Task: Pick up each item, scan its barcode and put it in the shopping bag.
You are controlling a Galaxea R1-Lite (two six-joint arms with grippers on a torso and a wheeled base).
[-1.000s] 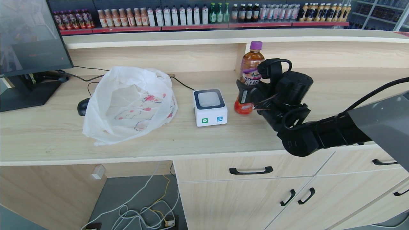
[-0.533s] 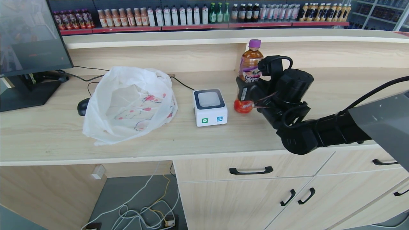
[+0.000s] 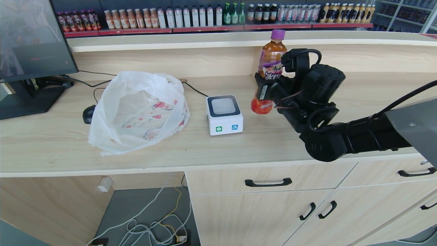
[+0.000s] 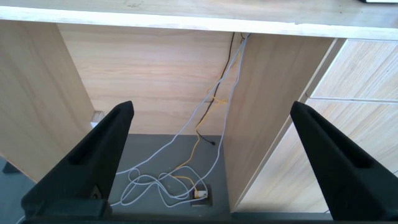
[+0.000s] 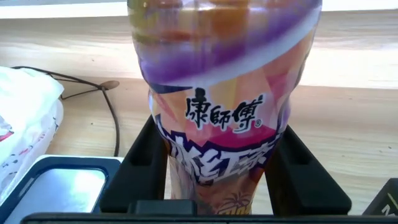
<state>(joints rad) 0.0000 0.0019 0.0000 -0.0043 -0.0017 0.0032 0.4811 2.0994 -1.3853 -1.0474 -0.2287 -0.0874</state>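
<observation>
The scanner [image 3: 224, 114] stands mid-frame, just left of the bottle [image 3: 271, 58] held clear of the table [image 3: 205, 150] by the right end effector [image 3: 265, 94]. Bare table runs along the front edge and in a narrow strip between the scanner and the bag [image 3: 138, 109] at centre left. A raised ledge [image 3: 170, 44] closes off the back.

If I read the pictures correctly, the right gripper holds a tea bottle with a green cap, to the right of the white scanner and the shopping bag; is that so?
Not quite: the cap is purple, not green, as the head view shows. The rest stands: the right gripper, jaws about half open, holds the bottle, to the right of the white scanner and the shopping bag.
</observation>
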